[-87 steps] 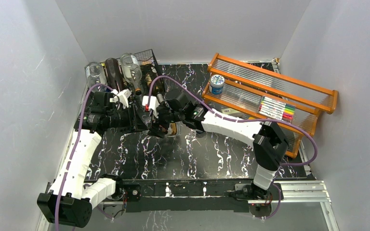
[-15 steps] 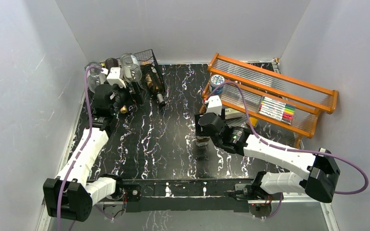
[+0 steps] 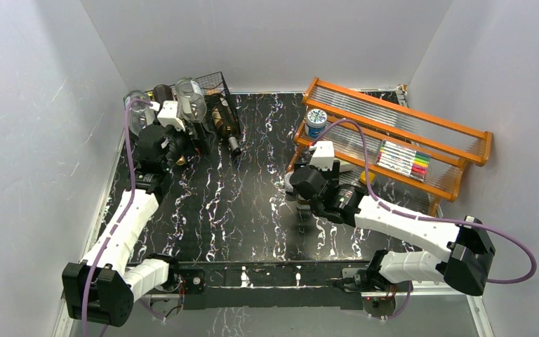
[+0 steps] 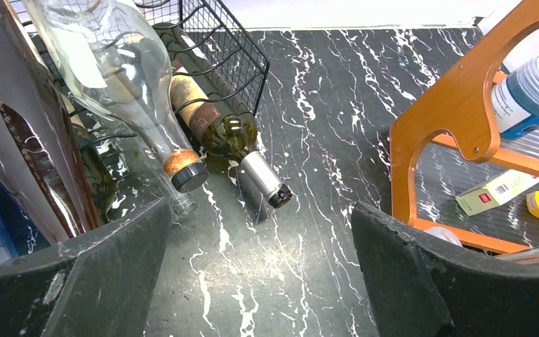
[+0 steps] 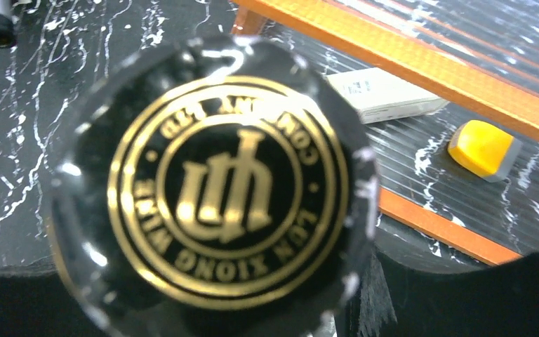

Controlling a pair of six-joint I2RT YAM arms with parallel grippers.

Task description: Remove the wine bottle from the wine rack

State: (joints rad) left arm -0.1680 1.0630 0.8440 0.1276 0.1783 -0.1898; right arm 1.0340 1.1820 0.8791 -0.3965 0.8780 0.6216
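Observation:
The black wire wine rack point(image 3: 214, 95) point(image 4: 217, 56) stands at the table's far left with several bottles lying in it. One is a dark green bottle point(image 3: 226, 130) point(image 4: 228, 133) with a silver neck. My right gripper point(image 3: 303, 200) point(image 5: 238, 309) is shut on a wine bottle point(image 3: 302, 210), upright, away from the rack and just in front of the orange shelf. Its black cap with a gold emblem point(image 5: 217, 182) fills the right wrist view. Whether its base touches the table is hidden. My left gripper point(image 3: 177, 149) point(image 4: 263, 281) stands open beside the rack's front, with nothing between its fingers.
An orange wooden tiered shelf point(image 3: 400, 140) takes up the right side. It holds a blue-lidded jar point(image 3: 316, 123), a pack of markers point(image 3: 402, 158), a white box point(image 5: 382, 95) and a yellow piece point(image 5: 484, 151). Grey walls close in on the left, back and right.

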